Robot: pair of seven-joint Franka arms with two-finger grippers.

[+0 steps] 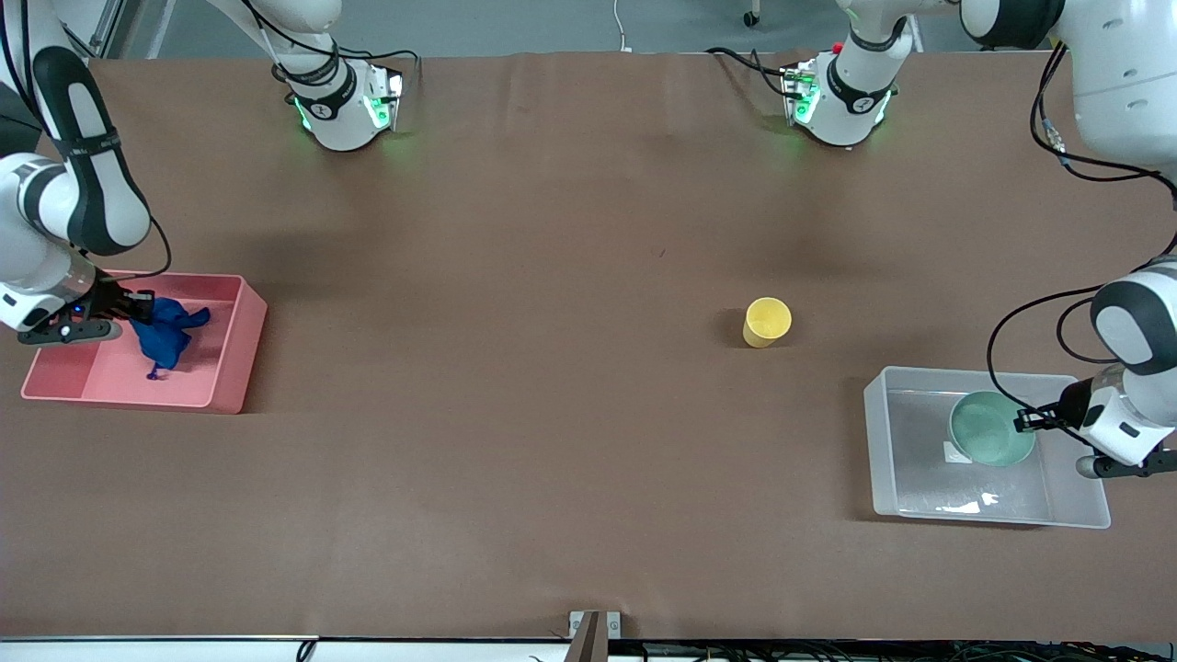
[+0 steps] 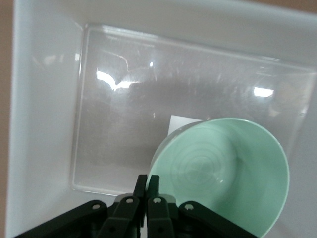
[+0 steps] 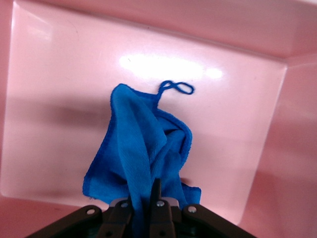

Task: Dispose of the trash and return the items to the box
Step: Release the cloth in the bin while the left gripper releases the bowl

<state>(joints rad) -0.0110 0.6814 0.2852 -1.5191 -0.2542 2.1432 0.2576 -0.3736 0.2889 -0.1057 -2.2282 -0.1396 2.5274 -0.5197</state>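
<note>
Hanging lengthwise from the right gripper, clamped on its upper end, blue rag trails loop-end down into pink bin. Left gripper pinches mint bowl's rim, bowl tilted inside clear tub. Yellow cup stands mid-table, mouth up.

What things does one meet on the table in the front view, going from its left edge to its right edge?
Right gripper → blue rag in the pink bin → yellow cup → clear box → green bowl → left gripper.
</note>
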